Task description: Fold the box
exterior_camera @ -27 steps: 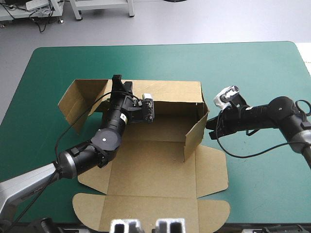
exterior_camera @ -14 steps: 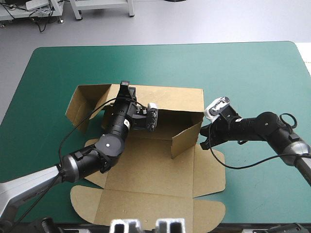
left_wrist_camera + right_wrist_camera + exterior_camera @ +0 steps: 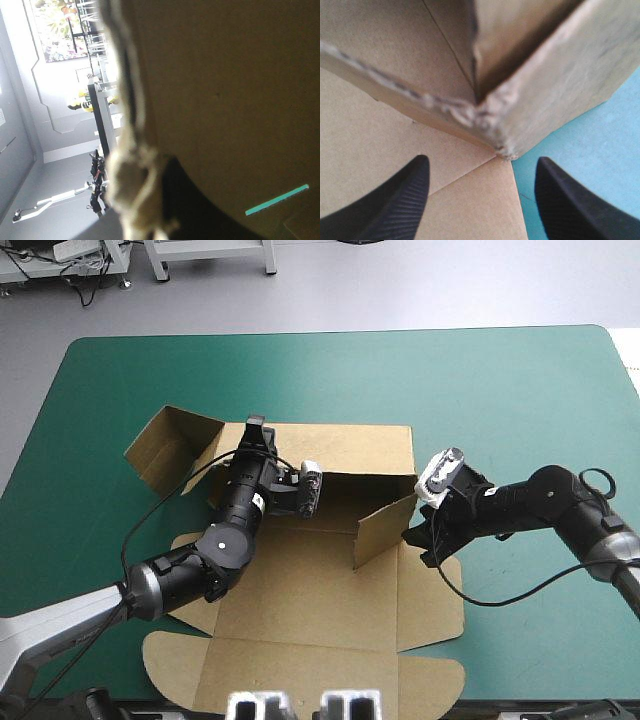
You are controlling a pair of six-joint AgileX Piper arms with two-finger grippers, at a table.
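Teal-green counter (image 3: 520, 390) holds the brown cut-cardboard box (image 3: 300, 590) mid-surface: open right jaws have pushed in at its right corner, swinging the right wall (image 3: 385, 530) inward for tucking, while farther back the left jaws are shut.

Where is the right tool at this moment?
High view: the right tool is at the right side of the box, open, facing its raised corner beside the flat flap.
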